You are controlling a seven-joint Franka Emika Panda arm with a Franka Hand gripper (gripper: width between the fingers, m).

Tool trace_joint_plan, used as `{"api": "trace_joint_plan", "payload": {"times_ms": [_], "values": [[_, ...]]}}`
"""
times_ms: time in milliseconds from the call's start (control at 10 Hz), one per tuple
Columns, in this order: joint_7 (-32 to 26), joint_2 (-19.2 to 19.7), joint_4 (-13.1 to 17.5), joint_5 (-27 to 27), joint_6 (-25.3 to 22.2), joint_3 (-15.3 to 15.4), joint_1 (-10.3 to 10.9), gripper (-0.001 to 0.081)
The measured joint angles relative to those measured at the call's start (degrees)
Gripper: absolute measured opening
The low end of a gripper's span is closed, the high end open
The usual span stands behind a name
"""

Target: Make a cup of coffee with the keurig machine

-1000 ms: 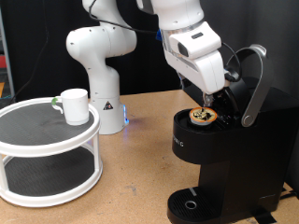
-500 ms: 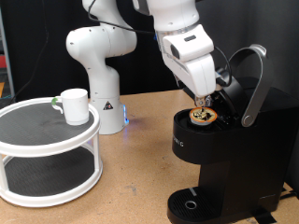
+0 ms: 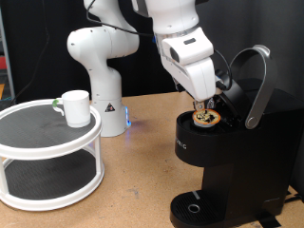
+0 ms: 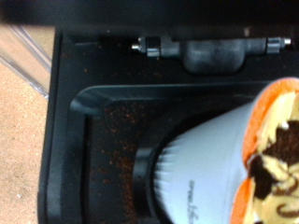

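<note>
gripper (image 3: 203, 101) hung just above the pod (image 3: 205, 117) seated in the open keurig machine (image 3: 228, 157), finger spread not discernible; white mug (image 3: 75, 107) sat on the round tiered stand (image 3: 49, 152) at exterior view's left, judged rigid, smooth, breakable, best taken by rim or handle.

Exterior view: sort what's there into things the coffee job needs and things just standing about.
Belongs to the job:
- keurig machine, lid raised
- pod sitting in its holder
- cup on the rack's top shelf
- claw, just above the pod

Just standing about:
- white two-tier rack
- white robot base behind it
- wooden table
</note>
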Motion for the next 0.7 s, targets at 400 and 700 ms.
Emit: {"api": "trace_joint_plan", "payload": {"times_ms": [400, 700], "values": [[-3.46, -1.73, -0.11, -0.69, -3.16, 1.12, 0.33, 0.0808], [-3.27, -2.0, -1.15, 1.22, -4.19, 1.1, 0.14, 0.0808]]}}
